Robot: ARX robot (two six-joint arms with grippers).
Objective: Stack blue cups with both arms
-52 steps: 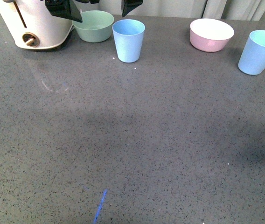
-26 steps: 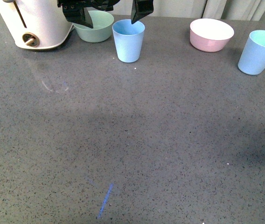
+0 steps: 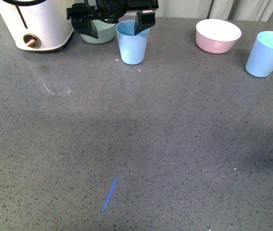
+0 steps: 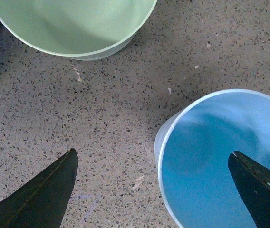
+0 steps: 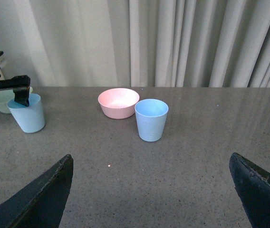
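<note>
Grey speckled bench (image 3: 141, 144) was occupied by one blue cup (image 3: 132, 48) (beside a green bowl (image 4: 73, 23)), its rim straddled by the spread left pincer (image 3: 117, 26); the other blue cup (image 3: 267, 54) was set well apart, and the right pincer (image 5: 149, 161) was also spread.

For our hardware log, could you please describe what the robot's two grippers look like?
Both are matte black. The left gripper has a blocky body and two fingers tapering to wedge-shaped tips; one carries a small pale fleck. The right gripper shows the same pointed fingers.
</note>
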